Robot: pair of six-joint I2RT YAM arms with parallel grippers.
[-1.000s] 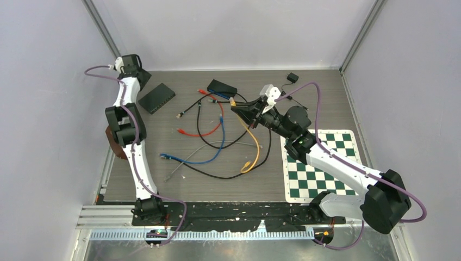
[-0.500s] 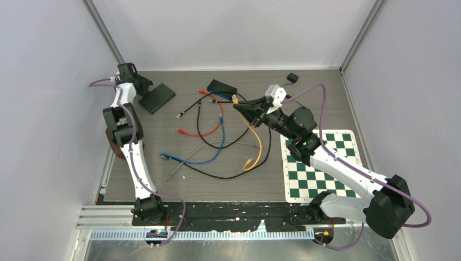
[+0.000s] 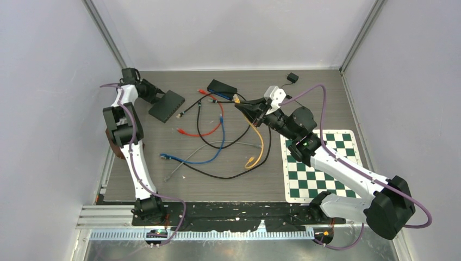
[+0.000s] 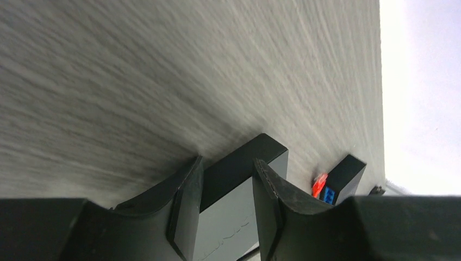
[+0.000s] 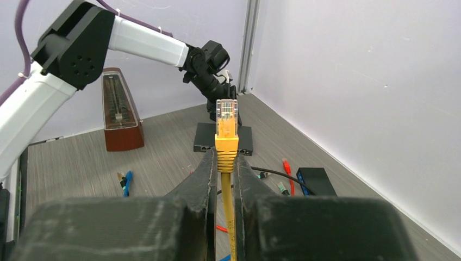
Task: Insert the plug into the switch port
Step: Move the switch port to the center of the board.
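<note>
- Left jaws part open, their tips against one edge of the switch (image 4: 227,209); it lies on the table (image 4: 108,81).
- Right jaws clamped on the yellow cable (image 5: 228,206); its plug (image 5: 226,117) stands just beyond their tips, well apart from the switch.

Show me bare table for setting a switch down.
Free: the near strip between cables and table edge; the far right corner, between mat and back wall. Crowded: the centre tangle, from the switch at the left tool's tips across to the right tool holding the plug.
</note>
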